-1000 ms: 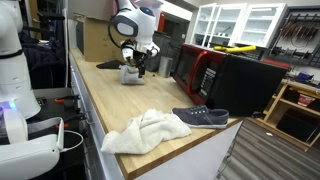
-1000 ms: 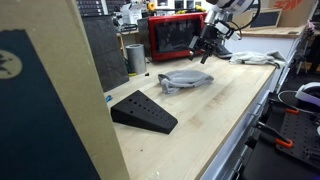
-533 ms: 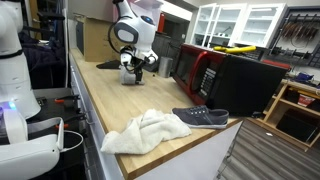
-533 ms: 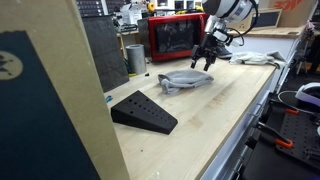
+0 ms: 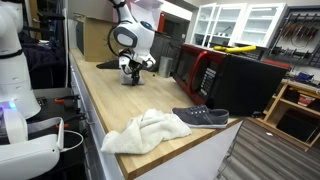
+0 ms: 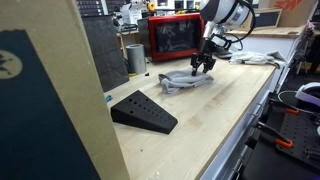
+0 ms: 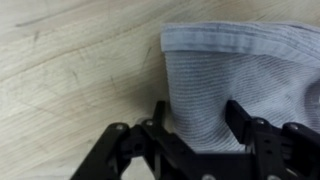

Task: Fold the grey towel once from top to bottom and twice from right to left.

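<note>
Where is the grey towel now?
In an exterior view the grey towel lies on the wooden counter before the red microwave; in the wrist view the gripper straddles it.

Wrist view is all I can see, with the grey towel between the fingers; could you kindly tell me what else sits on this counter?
Observer: In an exterior view a crumpled cream-white towel lies toward one end of the counter, well apart from the grey towel.
Operator: Thank you. Is anything beside it?
Observer: A dark sneaker with a white sole lies right next to it, near the counter's edge.
Operator: And closer to the gripper?
Observer: A black wedge-shaped block lies on the wood, apart from the grey towel, on the side away from the gripper.
</note>
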